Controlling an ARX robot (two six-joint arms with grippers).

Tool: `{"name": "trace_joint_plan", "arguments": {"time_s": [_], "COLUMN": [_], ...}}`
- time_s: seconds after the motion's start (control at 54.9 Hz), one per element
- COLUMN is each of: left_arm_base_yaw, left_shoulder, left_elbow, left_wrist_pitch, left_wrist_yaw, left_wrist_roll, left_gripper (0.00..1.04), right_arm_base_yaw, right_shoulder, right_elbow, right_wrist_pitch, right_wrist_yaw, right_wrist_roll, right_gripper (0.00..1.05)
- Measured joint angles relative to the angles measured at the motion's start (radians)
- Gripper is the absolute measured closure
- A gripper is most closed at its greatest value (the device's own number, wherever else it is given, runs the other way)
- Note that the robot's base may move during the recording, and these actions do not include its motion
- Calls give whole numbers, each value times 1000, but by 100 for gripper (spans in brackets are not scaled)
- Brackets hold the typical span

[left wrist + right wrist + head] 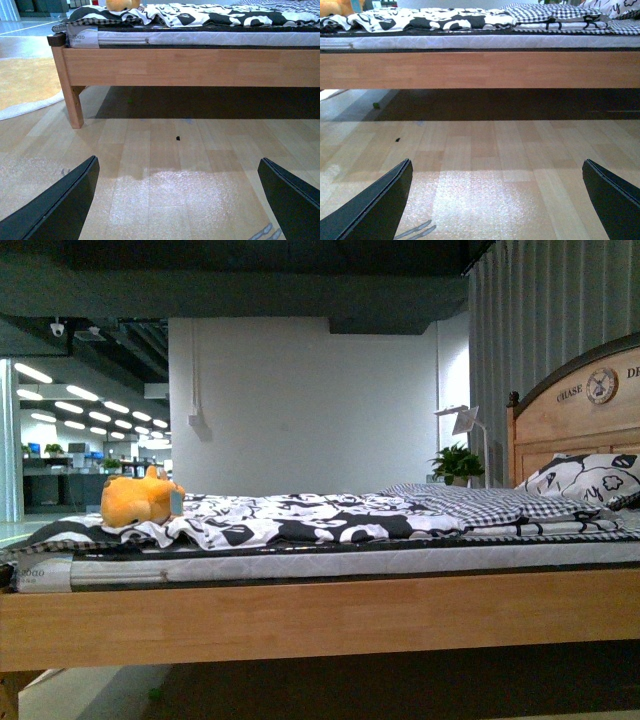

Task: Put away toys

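An orange-yellow plush toy (138, 499) lies on the black-and-white quilt at the left end of the bed (320, 615). In the left wrist view its lower part (122, 4) peeks in above the mattress corner. My left gripper (180, 200) hangs low over the wooden floor, open, with nothing between its black fingers (60, 205). My right gripper (497, 202) is also open and empty above the floor, facing the bed's side rail (480, 70). Neither arm shows in the front view.
A wooden bed leg (72, 102) stands at the left corner, with dark space under the frame. A headboard (575, 415) and patterned pillow (585, 480) are at the right end. A pale rug (27, 85) lies left of the bed. A small dark speck (178, 137) sits on the floor.
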Motion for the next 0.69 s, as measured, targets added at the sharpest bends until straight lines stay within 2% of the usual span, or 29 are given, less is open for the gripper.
{"name": "trace_joint_plan", "arguments": {"time_s": [0.692], "left_arm_base_yaw": [0], "left_shoulder": [0], "left_elbow": [0], "left_wrist_pitch": [0], "left_wrist_yaw": [0], "left_wrist_roll": [0], "left_gripper": [6], "right_arm_base_yaw": [0], "right_shoulder": [0], "right_elbow": [0], "right_wrist_pitch": [0], "right_wrist_yaw": [0], "right_wrist_roll": [0], "right_gripper": [2]}}
